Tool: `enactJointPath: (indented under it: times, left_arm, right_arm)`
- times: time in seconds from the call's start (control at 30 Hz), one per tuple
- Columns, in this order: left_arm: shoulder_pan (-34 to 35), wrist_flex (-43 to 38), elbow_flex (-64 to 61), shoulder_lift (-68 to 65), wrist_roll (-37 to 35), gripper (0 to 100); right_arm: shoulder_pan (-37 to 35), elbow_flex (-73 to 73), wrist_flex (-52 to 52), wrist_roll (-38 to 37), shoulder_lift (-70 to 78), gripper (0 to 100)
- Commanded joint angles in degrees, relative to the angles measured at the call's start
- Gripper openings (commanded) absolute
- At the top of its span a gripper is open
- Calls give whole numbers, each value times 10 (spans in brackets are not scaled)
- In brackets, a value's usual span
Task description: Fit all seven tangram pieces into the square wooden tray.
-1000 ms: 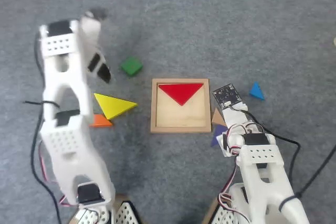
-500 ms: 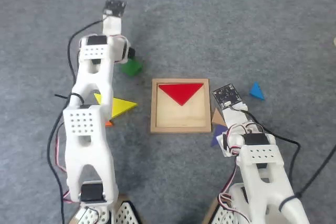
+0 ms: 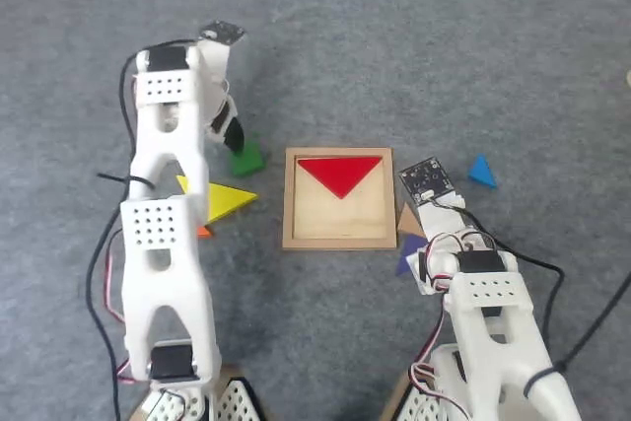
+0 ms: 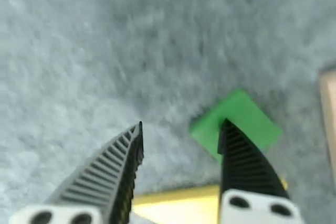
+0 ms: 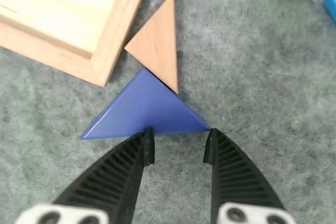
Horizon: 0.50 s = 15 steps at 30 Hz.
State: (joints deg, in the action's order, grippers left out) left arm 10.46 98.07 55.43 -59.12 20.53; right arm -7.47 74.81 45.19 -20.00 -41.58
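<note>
1. The left gripper (image 4: 182,127) was wide open w/ nothing in it, tips hanging above the grey mat (image 3: 414,66).
2. The green square (image 4: 236,121) lay flat on the mat, partly under one fingertip and mostly outside the gap, not btwn the fingers. The yellow triangle (image 4: 173,203) lay back toward the gripper's base.
3. Handling, judged: the square looked thin, stiff and light, prob. painted wood w/ slick faces. Only the low side edges offer a hold, so the tips would need to go right down to the mat. The soft mat should let them sink a little.
4. Hold: pinch across two opposite straight edges, centred. The square sat cornerwise to the fingers, so a wrist turn looked needed; a corner-to-corner pinch could let it spin out.
5. The right gripper (image 5: 179,134) was about half open and empty, tips just at the near edge of the indigo triangle (image 5: 147,114). The tan triangle (image 5: 157,43) touched that piece's far corner, w/ the wooden tray (image 5: 113,30) just beyond.
6. The tray held the red triangle (image 3: 340,175) only.
</note>
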Motion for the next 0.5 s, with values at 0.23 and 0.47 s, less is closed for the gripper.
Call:
enactJointPath:
  times: [0.23, 0.47]
  left_arm:
    - [9, 16, -325, 303, 70, 217]
    - [27, -35, -453, 367, 141, 218]
  right_arm:
    - [-5, -1, -10, 5, 0, 169]
    - [-5, -1, -10, 5, 0, 169]
